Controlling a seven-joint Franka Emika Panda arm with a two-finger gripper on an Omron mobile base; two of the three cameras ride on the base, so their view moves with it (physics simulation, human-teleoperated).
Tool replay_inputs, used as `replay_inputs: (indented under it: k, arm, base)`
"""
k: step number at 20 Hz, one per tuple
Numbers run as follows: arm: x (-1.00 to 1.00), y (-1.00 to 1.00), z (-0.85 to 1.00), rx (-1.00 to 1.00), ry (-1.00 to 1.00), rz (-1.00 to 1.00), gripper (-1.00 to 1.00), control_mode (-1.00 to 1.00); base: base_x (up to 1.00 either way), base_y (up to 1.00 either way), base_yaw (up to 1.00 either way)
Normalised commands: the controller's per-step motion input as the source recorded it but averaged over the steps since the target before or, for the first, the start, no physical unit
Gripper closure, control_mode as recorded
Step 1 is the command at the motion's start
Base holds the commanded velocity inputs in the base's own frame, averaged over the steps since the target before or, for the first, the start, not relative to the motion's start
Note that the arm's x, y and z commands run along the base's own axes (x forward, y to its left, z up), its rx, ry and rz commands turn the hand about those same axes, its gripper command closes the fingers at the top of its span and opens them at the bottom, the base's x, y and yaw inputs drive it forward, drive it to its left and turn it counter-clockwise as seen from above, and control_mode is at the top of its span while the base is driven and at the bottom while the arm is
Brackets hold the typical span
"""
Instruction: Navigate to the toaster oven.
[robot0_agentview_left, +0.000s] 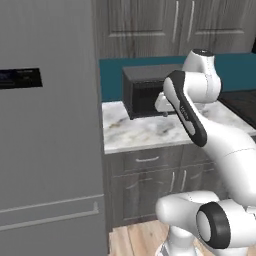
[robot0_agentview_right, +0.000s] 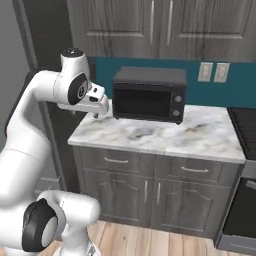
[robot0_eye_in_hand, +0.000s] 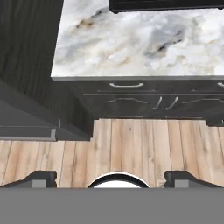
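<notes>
**Toaster oven in sight, base close to the counter**

You have one toaster oven (robot0_agentview_right: 149, 94): it sits at the back of the marble counter (robot0_agentview_right: 200, 137), against the teal wall, well right of the fridge (robot0_agentview_left: 47, 125). You see its left side in the left base view (robot0_agentview_left: 142, 92); its bottom edge shows in the hand view (robot0_eye_in_hand: 166, 5).

Handling: my read is heavy, rigid, boxy, with a breakable glass door. Nothing to grab for this task; you only drive up to it.

Gripper (robot0_eye_in_hand: 111, 177) is empty, fingers spread wide, pointing down at the wood floor (robot0_eye_in_hand: 131, 144).

Counts: one fridge, two knobs (robot0_agentview_right: 176, 105), two wall outlets (robot0_agentview_right: 212, 72), two drawers (robot0_agentview_right: 155, 167) under the counter.
</notes>
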Motion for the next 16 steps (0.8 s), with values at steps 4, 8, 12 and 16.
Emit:
replay_inputs:
  k: [4, 8, 12, 16]
  arm:
    - [0.00, 0.00, 0.00, 0.00, 0.00, 0.00, -1.00, 1.00]
    - [0.00, 0.00, 0.00, 0.00, 0.00, 0.00, -1.00, 1.00]
    - [0.00, 0.00, 0.00, 0.00, 0.00, 0.00, -1.00, 1.00]
    - [0.00, 0.00, 0.00, 0.00, 0.00, 0.00, -1.00, 1.00]
  base:
    - [0.11, -1.00, 0.00]
    - [0.02, -0.36, 0.00]
    - [0.50, -0.01, 0.00]
    - [1.00, -0.03, 0.00]
